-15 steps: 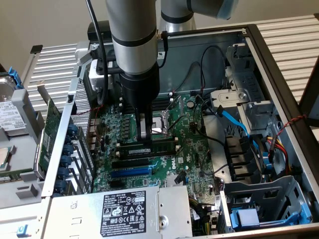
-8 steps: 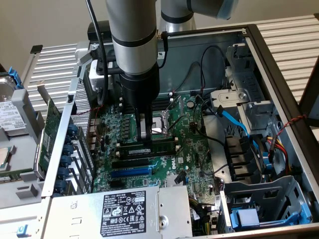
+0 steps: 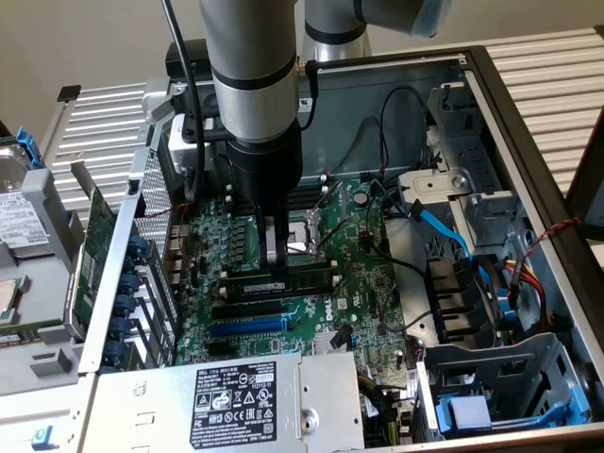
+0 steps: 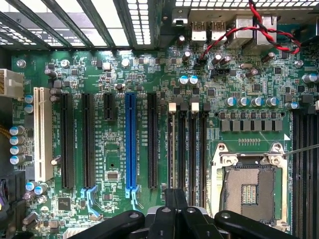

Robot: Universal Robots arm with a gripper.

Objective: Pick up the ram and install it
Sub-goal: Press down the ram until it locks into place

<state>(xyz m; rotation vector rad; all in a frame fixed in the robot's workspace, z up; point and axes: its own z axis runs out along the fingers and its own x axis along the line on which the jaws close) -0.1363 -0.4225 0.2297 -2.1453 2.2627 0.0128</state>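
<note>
The black pincer [image 3: 276, 269], its fingers pressed together, bears down on the ram [image 3: 283, 281], a long thin green circuit-board stick lying in the black memory slots [image 4: 187, 149] just beside the silver processor socket [image 3: 304, 241]. If the stick sits skewed or its notch misses the key, I judge the downward push could crack the board or bend the green motherboard [image 4: 114, 164]. Farther off, the blue expansion slot [image 4: 130, 142] lies clear, while red and black wires [image 4: 239, 30] could snag.

The circuit board [image 4: 114, 164] is deep green, with one blue slot [image 4: 130, 144] among black ones and a white slot [image 4: 43, 134] (red and black twisted wires [image 4: 249, 30] cross above); the gripper [image 4: 174, 219] is black.
</note>
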